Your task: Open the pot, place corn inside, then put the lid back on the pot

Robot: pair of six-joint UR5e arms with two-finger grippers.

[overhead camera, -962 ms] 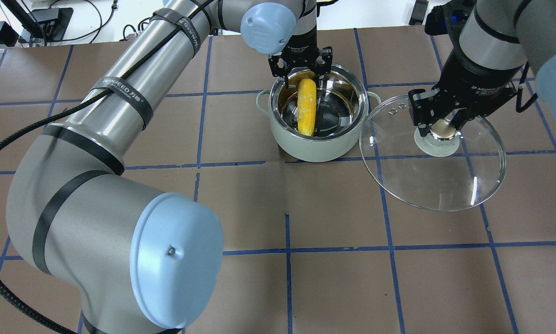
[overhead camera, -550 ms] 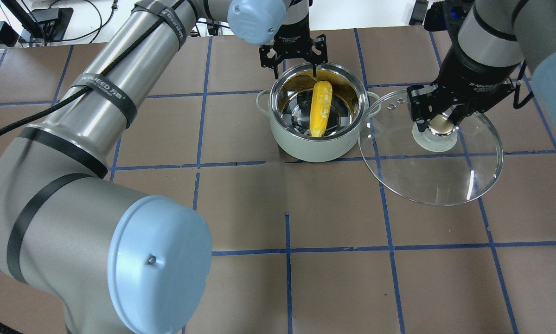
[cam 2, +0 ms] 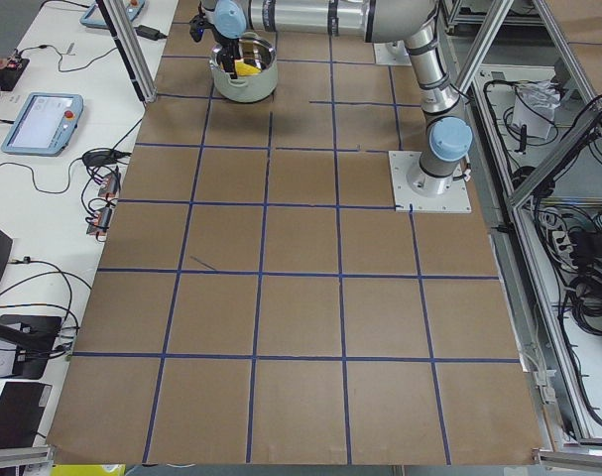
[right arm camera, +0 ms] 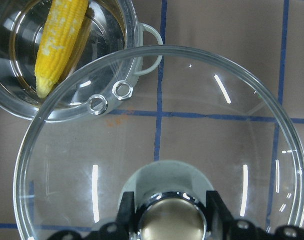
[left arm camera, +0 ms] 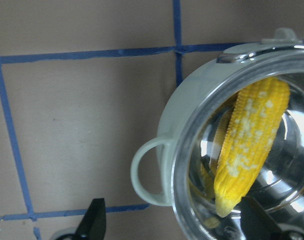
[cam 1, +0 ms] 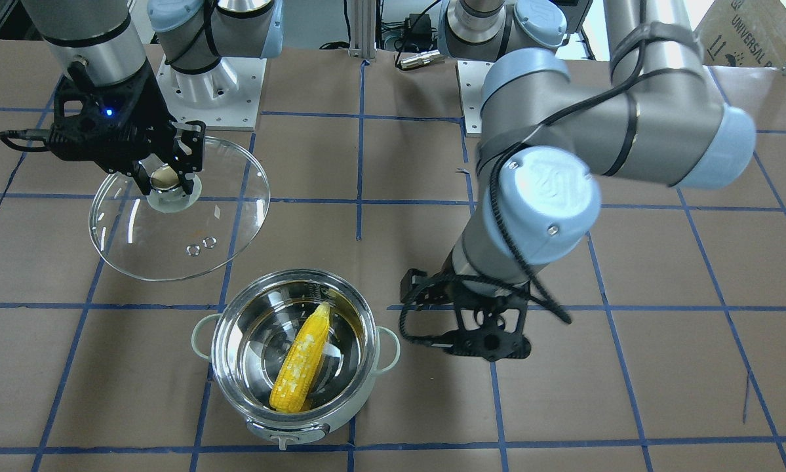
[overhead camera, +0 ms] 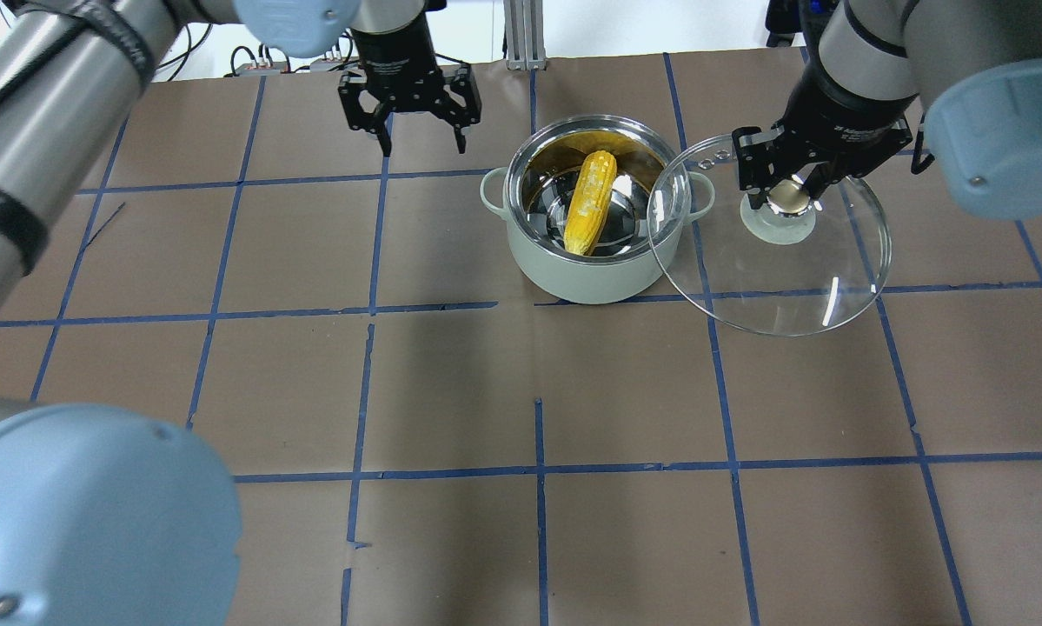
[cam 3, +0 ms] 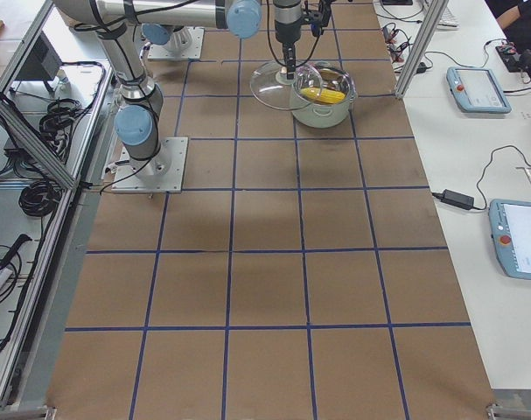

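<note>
— Where is the corn (overhead camera: 592, 202) seen?
— Inside the uncovered pot (overhead camera: 573, 278). The lid (overhead camera: 790, 287) is clamped by its knob in the right gripper (overhead camera: 786, 193), just right of the pot. The left gripper (overhead camera: 423, 148) is spread wide, empty, at the pot's far left

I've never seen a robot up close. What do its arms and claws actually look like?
The left arm and right arm are smooth silver-grey tubes joined by rounded pale-blue caps. Black straps hold a black cable along the left one. The left gripper and right gripper are black, angular, two-fingered claws. A small blue light glows near the right one.
</note>
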